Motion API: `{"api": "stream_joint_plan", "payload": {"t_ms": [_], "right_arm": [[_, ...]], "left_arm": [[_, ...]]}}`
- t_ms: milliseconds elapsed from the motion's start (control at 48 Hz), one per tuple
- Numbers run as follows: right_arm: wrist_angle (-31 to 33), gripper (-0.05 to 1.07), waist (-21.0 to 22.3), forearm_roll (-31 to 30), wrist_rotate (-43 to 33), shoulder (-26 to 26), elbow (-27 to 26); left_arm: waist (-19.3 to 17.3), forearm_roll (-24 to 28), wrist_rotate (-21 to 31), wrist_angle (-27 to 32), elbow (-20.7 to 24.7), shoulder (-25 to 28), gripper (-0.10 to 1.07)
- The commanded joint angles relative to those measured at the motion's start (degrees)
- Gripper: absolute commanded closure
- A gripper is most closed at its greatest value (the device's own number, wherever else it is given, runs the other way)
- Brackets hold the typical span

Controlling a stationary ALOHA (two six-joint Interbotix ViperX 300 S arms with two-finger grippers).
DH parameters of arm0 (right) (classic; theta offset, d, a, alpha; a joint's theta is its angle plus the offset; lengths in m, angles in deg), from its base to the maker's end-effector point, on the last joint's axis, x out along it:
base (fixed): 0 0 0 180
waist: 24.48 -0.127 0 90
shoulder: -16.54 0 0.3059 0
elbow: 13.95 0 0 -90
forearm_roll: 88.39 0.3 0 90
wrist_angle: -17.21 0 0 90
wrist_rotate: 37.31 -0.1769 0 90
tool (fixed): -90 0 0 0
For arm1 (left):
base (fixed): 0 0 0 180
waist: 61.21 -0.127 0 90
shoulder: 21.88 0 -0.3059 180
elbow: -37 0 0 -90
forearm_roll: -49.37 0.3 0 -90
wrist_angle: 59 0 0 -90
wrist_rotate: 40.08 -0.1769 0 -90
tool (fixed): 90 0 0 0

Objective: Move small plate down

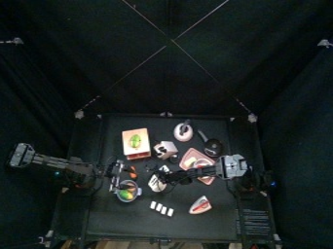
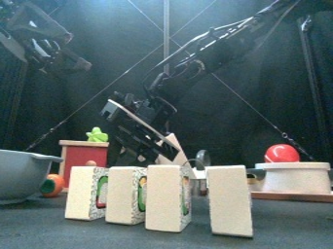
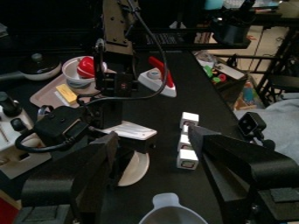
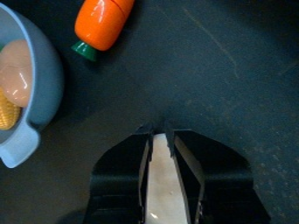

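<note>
The right end effector (image 4: pixel 163 166) pinches the small plate (image 4: pixel 162 179) edge-on between its two black jaws, the white rim showing as a thin pale strip in the gap, above the dark desk (image 4: pixel 222 79). In the left wrist view a white part of the right gripper itself juts out tilted, clear of the surface, with the pale curved plate just below it. A blue-grey bowl (image 4: pixel 24 83) and a toy carrot (image 4: pixel 103 22) sit close by in the right wrist view; a row of small white blocks (image 2: pixel 150 196) stands along the desk's front edge.

The plate looks rigid, thin and light, probably smooth enough to slide in a rim pinch, and likely to chip or clatter if dropped from height. The rim is the sensible place to hold it, as here, with the disc set down gently and flat.

The left end effector (image 3: pixel 158 171) rests at the left of the desk, its jaws spread and holding nothing.
</note>
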Motion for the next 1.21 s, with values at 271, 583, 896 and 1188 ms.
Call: {"api": "stream_joint_plan", "payload": {"t_ms": [271, 583, 896, 1188], "right_arm": [[2.72, 0.41, -1.05, 0.53, 0.00, -3.69, 2.11], [3.87, 0.41, -1.58, 0.70, -0.18, -6.94, 5.01], [3.87, 0.41, -3.52, 0.70, -0.18, -10.37, 5.63], [0.35, 0.41, -5.10, 1.58, -0.18, -11.69, 6.68]], "left_arm": [[0.00, -0.18, 0.00, -0.26, 0.70, 0.09, 0.00], [0.09, -0.09, 0.00, -0.26, 0.62, 0.09, 0.00], [0.00, -0.09, 0.00, -0.26, 0.70, 0.09, 0.00], [0.09, -0.09, 0.00, -0.26, 0.53, 0.09, 0.00]]}}
